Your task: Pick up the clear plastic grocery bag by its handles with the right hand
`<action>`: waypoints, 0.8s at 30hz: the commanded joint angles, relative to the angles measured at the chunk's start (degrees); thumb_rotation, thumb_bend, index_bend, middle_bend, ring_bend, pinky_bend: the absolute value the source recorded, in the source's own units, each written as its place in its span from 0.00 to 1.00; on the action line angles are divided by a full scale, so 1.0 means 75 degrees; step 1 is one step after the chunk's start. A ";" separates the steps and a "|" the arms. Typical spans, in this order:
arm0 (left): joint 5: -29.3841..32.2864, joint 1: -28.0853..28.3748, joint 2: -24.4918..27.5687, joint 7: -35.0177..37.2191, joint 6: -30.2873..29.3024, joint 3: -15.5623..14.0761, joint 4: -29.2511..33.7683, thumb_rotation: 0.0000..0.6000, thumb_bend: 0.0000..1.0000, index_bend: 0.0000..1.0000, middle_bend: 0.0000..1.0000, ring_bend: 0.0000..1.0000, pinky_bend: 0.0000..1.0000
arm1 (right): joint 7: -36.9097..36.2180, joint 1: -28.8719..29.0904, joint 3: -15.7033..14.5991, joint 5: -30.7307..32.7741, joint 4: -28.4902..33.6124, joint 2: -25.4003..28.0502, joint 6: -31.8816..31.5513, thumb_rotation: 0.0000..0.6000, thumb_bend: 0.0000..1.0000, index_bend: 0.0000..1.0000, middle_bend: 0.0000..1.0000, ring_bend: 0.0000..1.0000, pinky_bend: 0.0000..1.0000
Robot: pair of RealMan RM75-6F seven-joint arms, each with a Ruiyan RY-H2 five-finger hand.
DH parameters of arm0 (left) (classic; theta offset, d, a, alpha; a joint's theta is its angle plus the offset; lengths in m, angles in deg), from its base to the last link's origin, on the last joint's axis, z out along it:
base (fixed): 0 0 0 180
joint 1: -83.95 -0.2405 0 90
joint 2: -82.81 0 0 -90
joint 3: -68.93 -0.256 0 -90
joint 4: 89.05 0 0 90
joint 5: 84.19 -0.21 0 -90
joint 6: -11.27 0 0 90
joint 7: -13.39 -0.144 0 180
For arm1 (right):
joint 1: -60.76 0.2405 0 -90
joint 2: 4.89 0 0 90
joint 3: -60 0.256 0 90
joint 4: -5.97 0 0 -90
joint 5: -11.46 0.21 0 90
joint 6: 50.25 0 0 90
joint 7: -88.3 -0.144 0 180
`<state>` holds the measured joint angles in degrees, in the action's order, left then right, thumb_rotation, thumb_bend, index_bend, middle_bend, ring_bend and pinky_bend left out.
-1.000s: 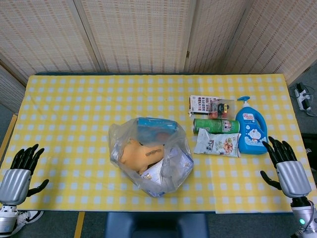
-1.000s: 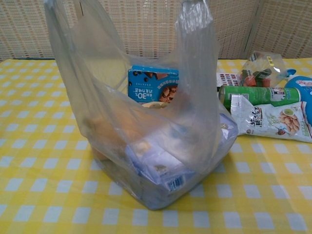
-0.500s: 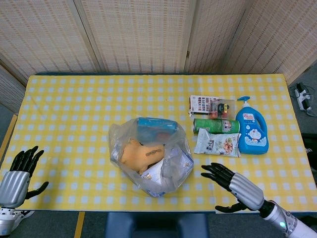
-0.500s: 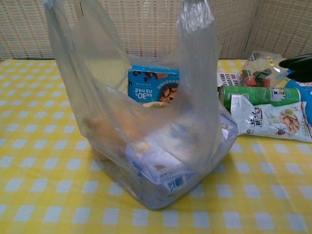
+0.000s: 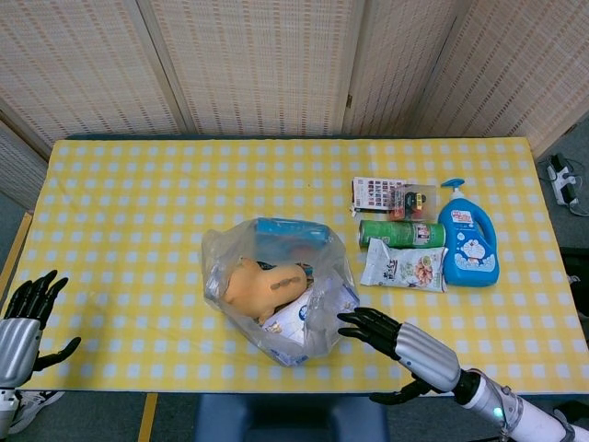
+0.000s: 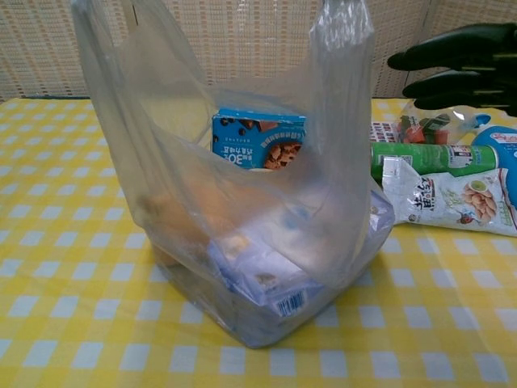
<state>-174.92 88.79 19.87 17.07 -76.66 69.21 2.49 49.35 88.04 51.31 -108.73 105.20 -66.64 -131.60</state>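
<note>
The clear plastic grocery bag (image 5: pixel 276 299) stands near the table's front middle, filled with a blue snack box (image 6: pixel 258 139), a tan item (image 5: pixel 259 285) and white cartons. Both of its handles (image 6: pixel 339 32) stand upright in the chest view, the other handle at the upper left. My right hand (image 5: pixel 394 339) hovers just right of the bag with black fingers spread toward it, holding nothing; the chest view shows its fingers (image 6: pixel 456 69) at the upper right, apart from the right handle. My left hand (image 5: pixel 23 322) hangs open off the table's front left corner.
Right of the bag lie a green can (image 5: pixel 402 234), a snack pouch (image 5: pixel 405 269), a blue pump bottle (image 5: pixel 467 239) and a small packet (image 5: pixel 391 198). The yellow checked tablecloth (image 5: pixel 129 212) covers the table. Woven screens stand behind.
My right hand has swept left from the table's right edge to just beside the bag. The bag's right handle has shifted slightly. My left hand has barely moved at the left corner.
</note>
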 commanded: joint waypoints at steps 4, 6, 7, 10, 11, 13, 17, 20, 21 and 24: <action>0.0074 -0.0015 0.0007 0.0038 -0.0101 0.0108 -0.0011 1.00 0.25 0.00 0.00 0.04 0.05 | -0.0667 0.0467 0.0206 0.0472 -0.0149 -0.0150 0.0226 1.00 0.23 0.00 0.00 0.00 0.00; 0.0074 0.0016 -0.0010 0.0042 -0.0071 0.0130 -0.0026 1.00 0.25 0.00 0.00 0.04 0.05 | -0.0905 0.0613 0.0235 0.0544 -0.0167 -0.0208 0.0305 1.00 0.23 0.00 0.00 0.00 0.00; 0.0072 0.0034 -0.0012 0.0048 -0.0040 0.0131 -0.0033 1.00 0.25 0.00 0.00 0.04 0.05 | -0.1016 0.0672 0.0249 0.0569 -0.0180 -0.0236 0.0322 1.00 0.23 0.00 0.00 0.00 0.00; 0.0042 0.0092 -0.0009 0.0101 0.0056 0.0122 -0.0061 1.00 0.25 0.00 0.00 0.04 0.05 | -0.1427 0.0915 0.0256 0.0645 -0.0194 -0.0278 0.0466 1.00 0.23 0.00 0.00 0.00 0.00; 0.0023 0.0103 -0.0013 0.0128 0.0059 0.0123 -0.0080 1.00 0.25 0.00 0.00 0.05 0.05 | -0.1526 0.0982 0.0264 0.0676 -0.0198 -0.0289 0.0513 1.00 0.23 0.00 0.00 0.00 0.00; -0.0039 0.0113 -0.0043 0.0244 0.0014 0.0129 -0.0163 1.00 0.25 0.00 0.00 0.05 0.05 | -0.1691 0.1140 0.0316 0.0766 -0.0200 -0.0326 0.0630 1.00 0.23 0.00 0.00 0.00 0.00; -0.0022 0.0058 -0.0020 0.0388 -0.0078 0.0132 -0.0233 1.00 0.25 0.00 0.01 0.06 0.04 | -0.1739 0.1387 0.0519 0.1052 -0.0205 -0.0507 0.0857 1.00 0.23 0.00 0.00 0.00 0.00; 0.0003 0.0016 0.0015 0.0479 -0.0156 0.0150 -0.0239 1.00 0.25 0.00 0.01 0.06 0.04 | -0.1923 0.1596 0.0630 0.1280 -0.0172 -0.0646 0.1087 1.00 0.23 0.00 0.00 0.00 0.00; 0.0001 0.0001 0.0022 0.0496 -0.0174 0.0145 -0.0245 1.00 0.25 0.00 0.01 0.06 0.04 | -0.1964 0.1660 0.0656 0.1327 -0.0167 -0.0679 0.1156 1.00 0.23 0.00 0.00 0.00 0.00; 0.0004 -0.0042 0.0069 0.0583 -0.0185 0.0107 -0.0260 1.00 0.25 0.00 0.01 0.06 0.05 | -0.2019 0.1861 0.0728 0.1456 -0.0158 -0.0785 0.1390 1.00 0.23 0.00 0.00 0.00 0.00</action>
<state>-174.92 88.58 20.26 21.25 -78.03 70.10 0.58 34.47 101.51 56.44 -98.26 103.95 -72.10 -121.78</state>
